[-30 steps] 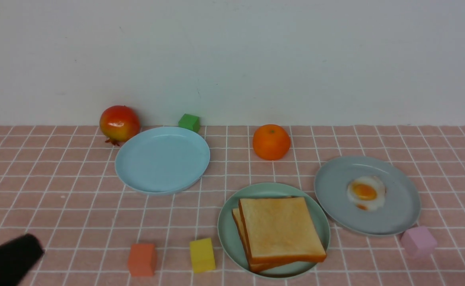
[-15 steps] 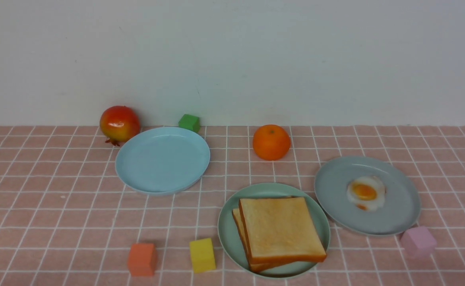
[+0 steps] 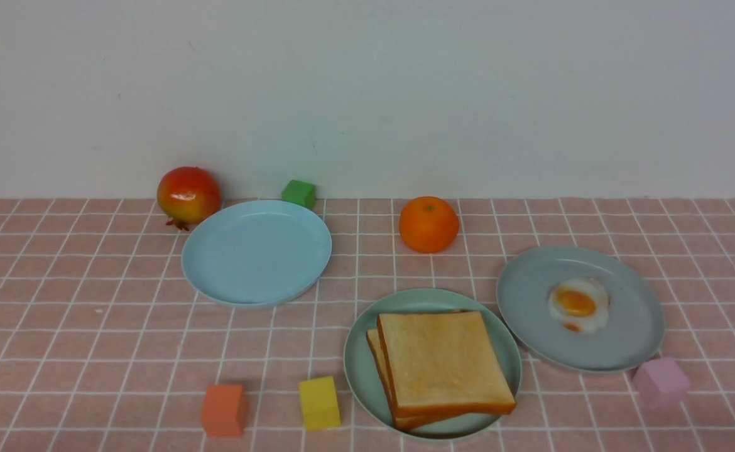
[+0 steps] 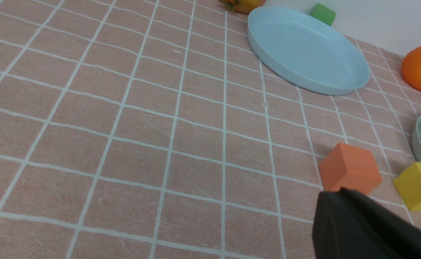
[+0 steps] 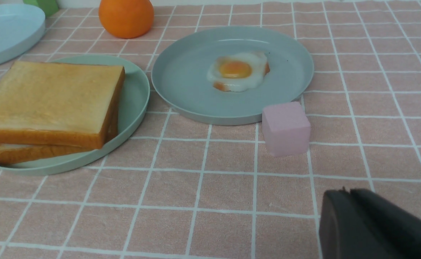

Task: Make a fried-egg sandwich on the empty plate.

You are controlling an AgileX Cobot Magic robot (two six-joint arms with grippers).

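Observation:
Two thick slices of golden toast (image 3: 440, 361) lie stacked on the mint-green plate (image 3: 355, 370) at the front centre. No fried egg shows between them; whatever is inside the stack is hidden. The right wrist view shows the same stack (image 5: 48, 93) on its plate (image 5: 138, 97). Neither gripper appears in the front view. My left gripper (image 4: 340, 190) hovers low, just short of the orange cube (image 4: 349, 169), fingers pressed together and empty. My right gripper (image 5: 347, 191) is near the table's front, short of the pink cube (image 5: 286, 127), fingers together, holding nothing.
A small fried egg (image 3: 579, 304) lies on the grey plate (image 3: 531, 314) at the right. The light blue plate (image 3: 254, 251) sits back left, with a pomegranate (image 3: 188, 194) and green cube (image 3: 299, 193) behind and an orange (image 3: 429, 224) to its right. A yellow cube (image 3: 319, 402) stands by the orange cube (image 3: 223, 409).
The black tip of my left gripper, at the front view's lower left a second ago, has drawn back out of that view. Nothing on the table has moved.

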